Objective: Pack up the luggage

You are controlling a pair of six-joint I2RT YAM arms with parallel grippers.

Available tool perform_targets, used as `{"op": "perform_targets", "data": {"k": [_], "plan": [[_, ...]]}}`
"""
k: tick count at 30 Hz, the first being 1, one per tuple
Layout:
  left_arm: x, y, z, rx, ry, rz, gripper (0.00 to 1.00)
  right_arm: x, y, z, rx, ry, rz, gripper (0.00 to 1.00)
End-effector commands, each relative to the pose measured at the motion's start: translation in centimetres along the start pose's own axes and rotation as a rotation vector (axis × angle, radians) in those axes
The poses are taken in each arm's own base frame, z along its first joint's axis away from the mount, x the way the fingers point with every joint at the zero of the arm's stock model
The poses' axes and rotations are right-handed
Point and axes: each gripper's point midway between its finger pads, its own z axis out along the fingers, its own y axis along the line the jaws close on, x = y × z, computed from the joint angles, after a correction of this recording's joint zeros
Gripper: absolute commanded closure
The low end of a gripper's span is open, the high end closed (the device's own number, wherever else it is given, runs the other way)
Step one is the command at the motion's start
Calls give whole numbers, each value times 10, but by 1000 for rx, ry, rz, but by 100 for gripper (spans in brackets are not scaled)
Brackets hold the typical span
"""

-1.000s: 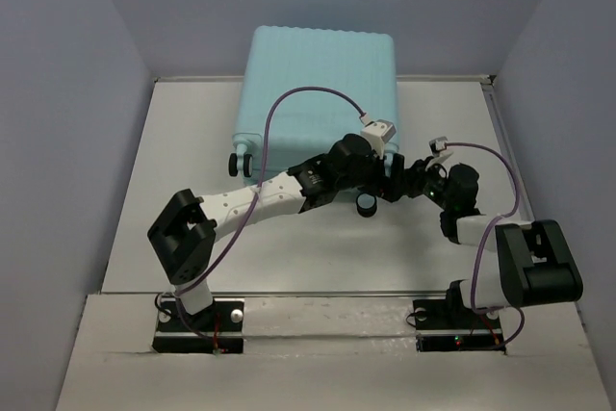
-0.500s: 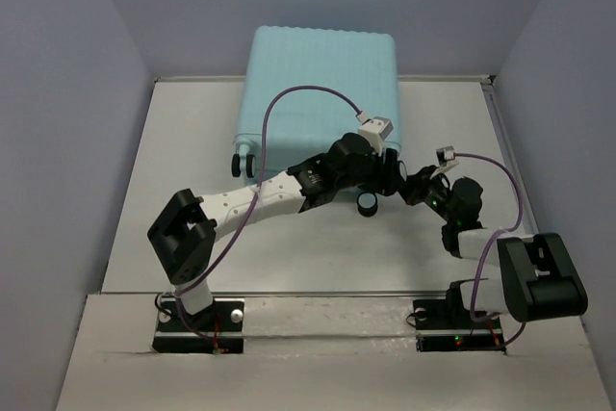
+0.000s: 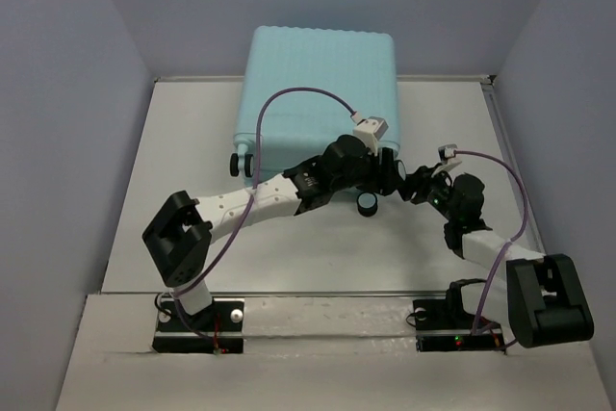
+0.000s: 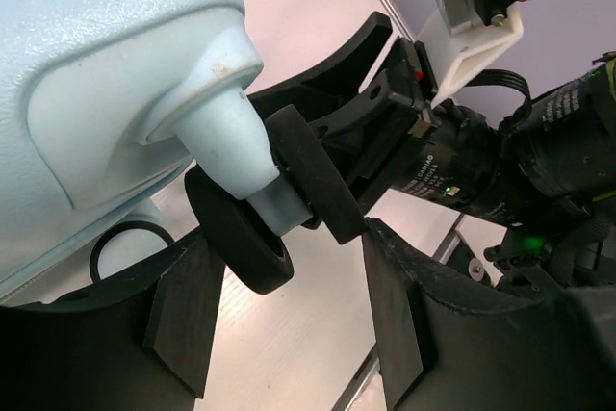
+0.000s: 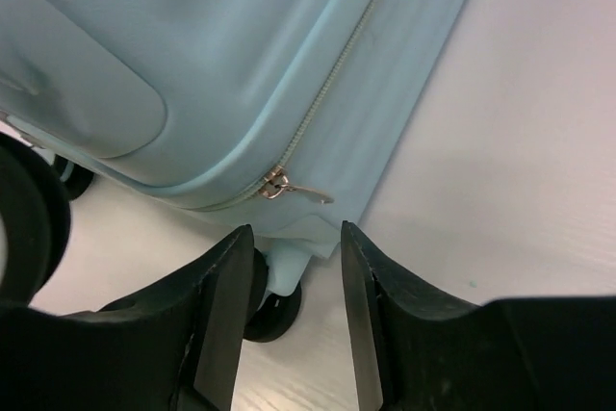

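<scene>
The luggage (image 3: 318, 93), a pale aqua hard-shell suitcase, lies closed at the back of the table. My left gripper (image 3: 387, 170) is at its near right corner. In the left wrist view the gripper (image 4: 286, 243) is shut on a black twin caster wheel (image 4: 322, 185) of the luggage (image 4: 106, 55), with the wheel discs against both fingers. My right gripper (image 3: 414, 186) is at the same corner. Seen from the right wrist, that gripper (image 5: 295, 233) is open and holds nothing. A metal zipper pull (image 5: 300, 190) hangs just beyond its fingertips on the luggage (image 5: 221, 36).
A second caster wheel (image 3: 367, 204) shows below the left gripper, and another pair (image 3: 241, 162) at the luggage's near left corner. A wheel (image 5: 274, 310) sits behind the right gripper's left finger. Purple cables arc over both arms. Walls enclose the table on three sides.
The left gripper's jaws have come in around the caster wheel. The right gripper shut, then opened again by the zipper pull, and the right arm's elbow swung down toward the near edge.
</scene>
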Motion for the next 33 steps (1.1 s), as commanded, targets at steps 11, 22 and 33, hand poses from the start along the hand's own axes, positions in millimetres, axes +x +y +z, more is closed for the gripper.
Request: {"op": "perform_targets", "data": {"k": [11, 22, 33], "plan": [[-107, -15, -55, 39, -326, 13, 94, -17, 7, 29, -131, 19, -123, 37], [-87, -10, -53, 41, -239, 37, 94, -13, 13, 35, -215, 16, -124, 64], [-11, -30, -36, 261, -2, 23, 25, -12, 20, 20, -189, -56, -31, 93]]}}
